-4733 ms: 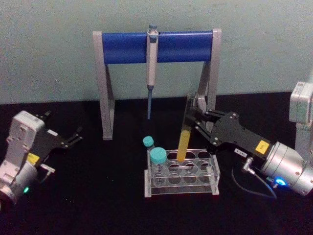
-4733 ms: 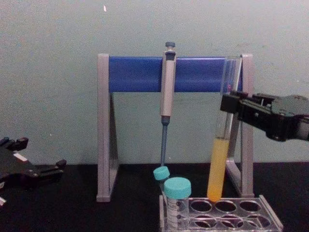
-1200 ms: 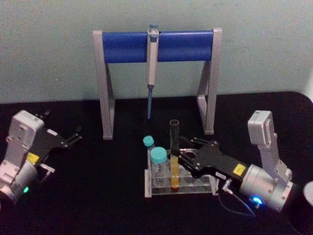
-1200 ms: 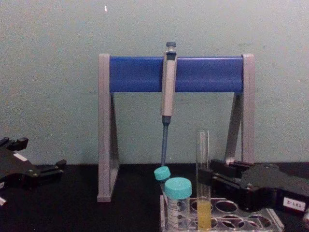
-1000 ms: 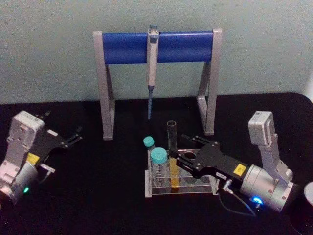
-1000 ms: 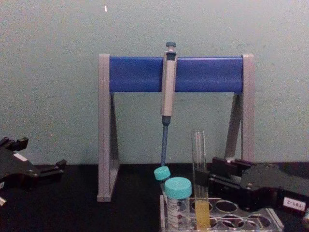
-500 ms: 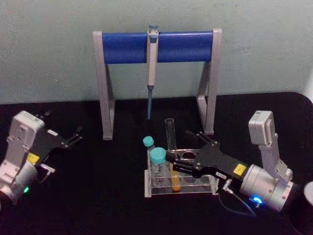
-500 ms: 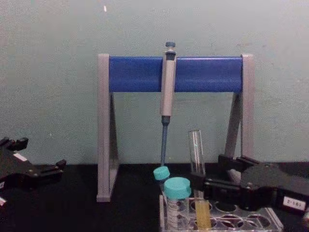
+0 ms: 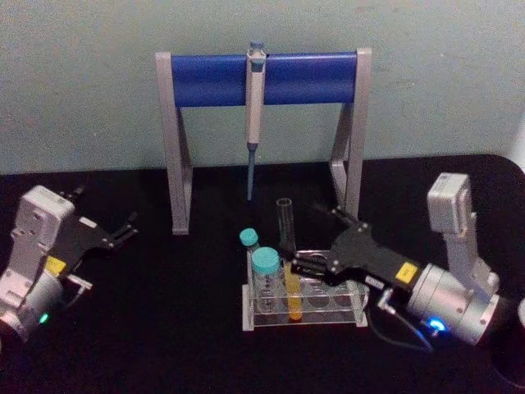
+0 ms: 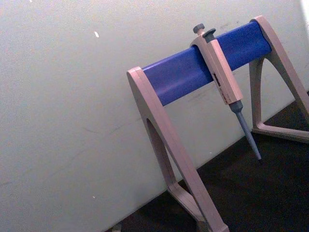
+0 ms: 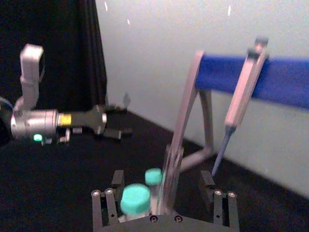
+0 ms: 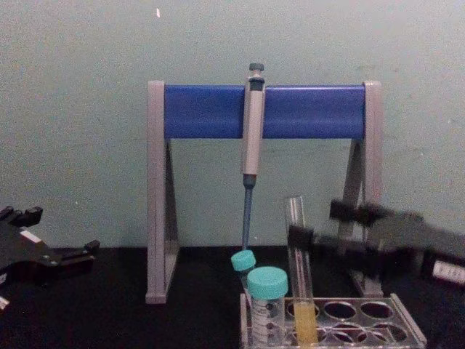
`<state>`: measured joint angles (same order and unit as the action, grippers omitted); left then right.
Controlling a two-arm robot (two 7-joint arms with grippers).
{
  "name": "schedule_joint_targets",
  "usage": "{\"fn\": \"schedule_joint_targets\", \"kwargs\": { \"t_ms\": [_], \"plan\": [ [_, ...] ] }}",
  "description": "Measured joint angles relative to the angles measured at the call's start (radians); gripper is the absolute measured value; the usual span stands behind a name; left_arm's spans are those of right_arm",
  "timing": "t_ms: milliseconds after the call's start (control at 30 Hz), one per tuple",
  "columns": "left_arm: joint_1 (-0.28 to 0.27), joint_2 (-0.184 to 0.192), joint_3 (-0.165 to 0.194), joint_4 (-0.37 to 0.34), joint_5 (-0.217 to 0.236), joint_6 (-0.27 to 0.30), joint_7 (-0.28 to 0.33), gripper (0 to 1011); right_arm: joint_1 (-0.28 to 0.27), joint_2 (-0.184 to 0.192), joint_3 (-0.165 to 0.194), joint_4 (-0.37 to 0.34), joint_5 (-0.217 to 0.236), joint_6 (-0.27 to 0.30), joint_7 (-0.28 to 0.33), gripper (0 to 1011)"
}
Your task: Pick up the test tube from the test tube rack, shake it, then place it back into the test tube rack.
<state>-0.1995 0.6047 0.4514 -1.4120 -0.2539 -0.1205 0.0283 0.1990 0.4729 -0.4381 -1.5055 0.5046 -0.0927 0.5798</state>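
While the test tube [image 9: 287, 263] stands upright in a front-row hole of the test tube rack [image 9: 354, 314], its yellow-orange liquid low inside the clear plastic, I see the right gripper [image 9: 316, 248] level with the tube's upper half, its fingers spread wide on either side of the glass and not touching it. From the right wrist view the tube [image 11: 169, 181] rises between the two open fingers [image 11: 108, 208], with free space on both sides. Just to the tube's left in the rack stand two teal-capped tubes [image 9: 264, 275]. Behind the rack, the grey-and-blue pipette stand [image 9: 262, 79] carries a grey pipette [image 9: 254, 107] hanging tip down. My left gripper [image 9: 123, 230] is parked well apart at the table's left side, its fingers open and holding nothing.
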Motion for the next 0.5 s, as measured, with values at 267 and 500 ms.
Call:
{"fn": "schedule_joint_targets", "kwargs": {
  "t_ms": [267,500],
  "plan": [
    [0.000,0.000,0.000,0.000,0.000,0.000,0.000,1001,-0.036,0.009,0.086,-0.095,0.021,-0.059,-0.064,1000],
    [0.000,0.000,0.000,0.000,0.000,0.000,0.000,1001,-0.115,-0.036,0.196,-0.137,-0.112,-0.102,-0.330,1000]
  ]
}}
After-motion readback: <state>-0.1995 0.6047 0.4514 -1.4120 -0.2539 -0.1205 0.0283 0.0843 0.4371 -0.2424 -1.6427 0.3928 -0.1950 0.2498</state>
